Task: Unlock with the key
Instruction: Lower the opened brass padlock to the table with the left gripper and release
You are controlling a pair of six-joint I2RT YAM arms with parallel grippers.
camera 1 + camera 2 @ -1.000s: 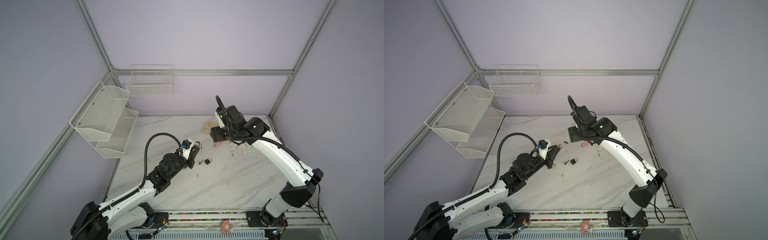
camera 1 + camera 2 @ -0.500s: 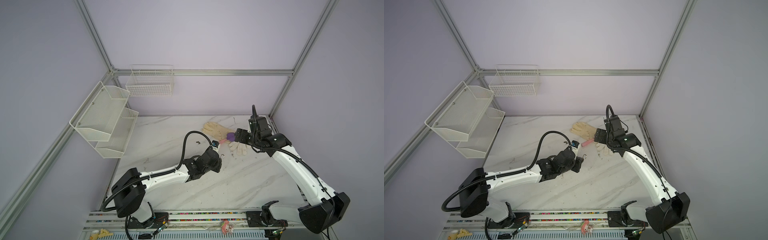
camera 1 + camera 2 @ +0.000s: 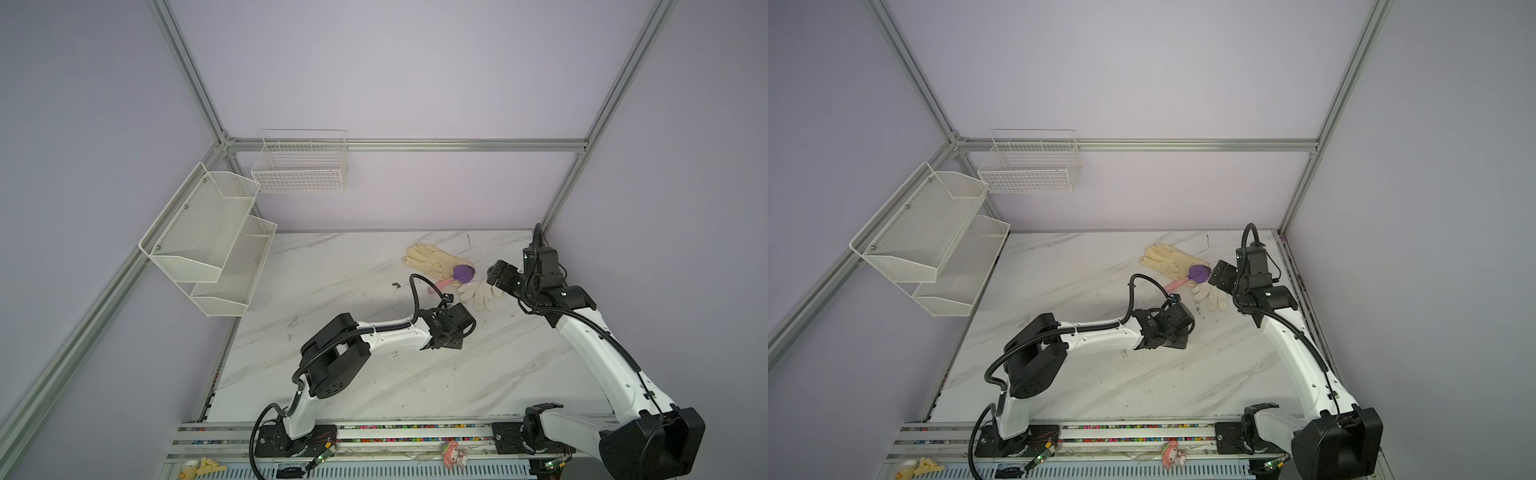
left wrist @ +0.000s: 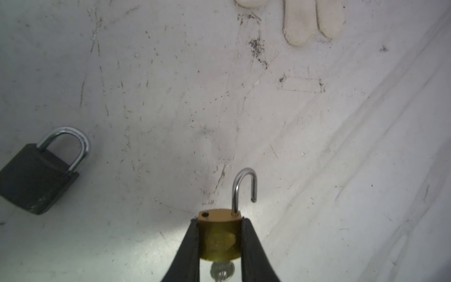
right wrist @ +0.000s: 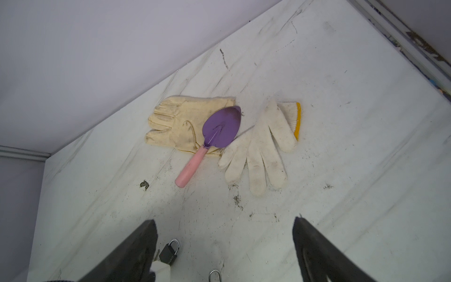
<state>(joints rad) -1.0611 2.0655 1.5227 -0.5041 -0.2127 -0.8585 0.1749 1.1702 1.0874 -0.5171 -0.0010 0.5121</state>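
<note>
Brass padlock [image 4: 219, 234] is gripped by its sides between the narrowly parted left fingers [image 4: 190, 244], over the marble table [image 4: 317, 146]. Its steel shackle [image 4: 244, 185] is swung open, one leg lifted clear of its hole. A silver key [image 4: 222, 269] is seated in the underside. The right fingers [image 5: 310, 249] are spread wide; nothing is held between them.
</note>
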